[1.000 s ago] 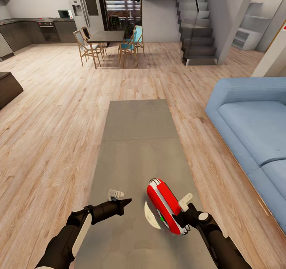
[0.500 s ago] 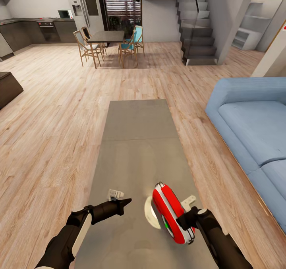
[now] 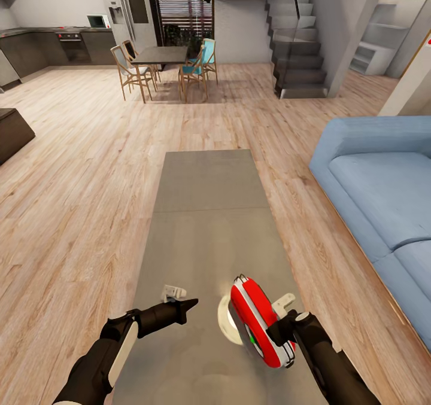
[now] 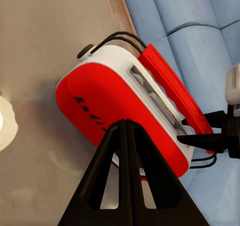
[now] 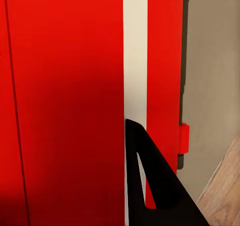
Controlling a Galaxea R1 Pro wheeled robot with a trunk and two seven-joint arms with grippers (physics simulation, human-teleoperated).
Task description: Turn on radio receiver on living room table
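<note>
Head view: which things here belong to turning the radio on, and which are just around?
Belongs to the job:
radio receiver, held tilted above the table
right gripper holding it
left gripper, fingers together, nearby

Just around:
blue sofa
dining table with chairs
stairs

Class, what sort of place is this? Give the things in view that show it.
Likely an open-plan home living room: a blue sofa beside a low table, with a kitchen and stairs beyond.
</note>
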